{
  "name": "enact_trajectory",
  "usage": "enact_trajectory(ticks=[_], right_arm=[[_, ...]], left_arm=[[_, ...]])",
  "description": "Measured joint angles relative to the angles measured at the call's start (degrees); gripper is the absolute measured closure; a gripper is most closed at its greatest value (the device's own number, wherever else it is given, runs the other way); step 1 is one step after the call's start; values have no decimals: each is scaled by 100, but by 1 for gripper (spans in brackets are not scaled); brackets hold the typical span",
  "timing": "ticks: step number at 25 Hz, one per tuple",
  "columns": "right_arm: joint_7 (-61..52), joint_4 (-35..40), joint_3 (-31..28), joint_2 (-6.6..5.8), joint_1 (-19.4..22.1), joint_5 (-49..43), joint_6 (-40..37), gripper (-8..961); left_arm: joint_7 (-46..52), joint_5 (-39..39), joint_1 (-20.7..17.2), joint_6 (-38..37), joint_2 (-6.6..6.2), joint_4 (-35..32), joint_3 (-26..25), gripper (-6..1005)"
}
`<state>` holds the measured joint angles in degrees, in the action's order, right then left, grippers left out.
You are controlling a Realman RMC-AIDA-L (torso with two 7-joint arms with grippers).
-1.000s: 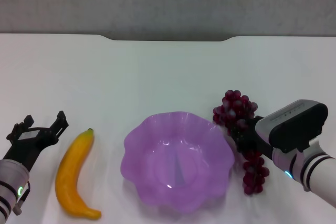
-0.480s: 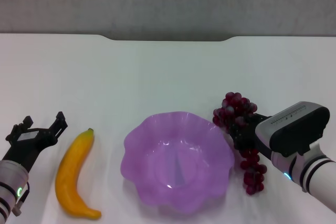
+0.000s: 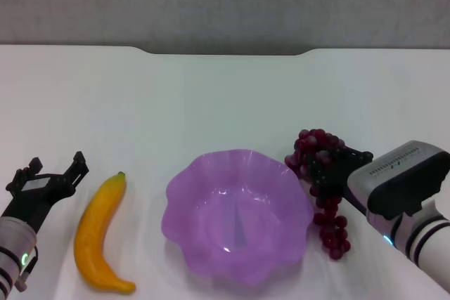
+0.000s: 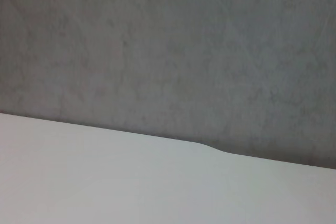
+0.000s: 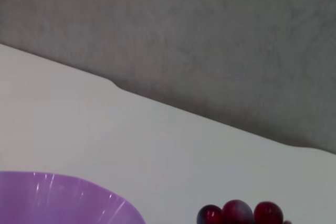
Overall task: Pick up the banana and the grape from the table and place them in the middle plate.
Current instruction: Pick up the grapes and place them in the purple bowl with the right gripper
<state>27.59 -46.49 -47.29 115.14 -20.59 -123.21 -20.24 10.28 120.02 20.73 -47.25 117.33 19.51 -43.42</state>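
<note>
The right claw (image 3: 336,166) reaches in low from the near right, its dark fingers clamped on the grape (image 3: 320,173), whose lower end hangs just beside the middle plate (image 3: 211,244). The left claw (image 3: 48,177) sits near the left edge, fingers spread apart, just beside the banana (image 3: 98,233) lying on the white worktop (image 3: 225,103). A grey wall (image 3: 225,1) stands behind.

Glossy smooth banana (image 3: 98,237), translucent shiny plastic-looking middle plate (image 3: 184,194), matt white table (image 3: 211,103), faintly frosted grape (image 3: 325,198).
</note>
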Motion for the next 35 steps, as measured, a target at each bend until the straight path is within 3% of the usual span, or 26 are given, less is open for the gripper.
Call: enact_trajectory(ticks=[35], right_arm=[[80,-282,9,-18,284,-304,-452,702]], left_arm=[[0,-5,-35,-13,0,0,0,116]])
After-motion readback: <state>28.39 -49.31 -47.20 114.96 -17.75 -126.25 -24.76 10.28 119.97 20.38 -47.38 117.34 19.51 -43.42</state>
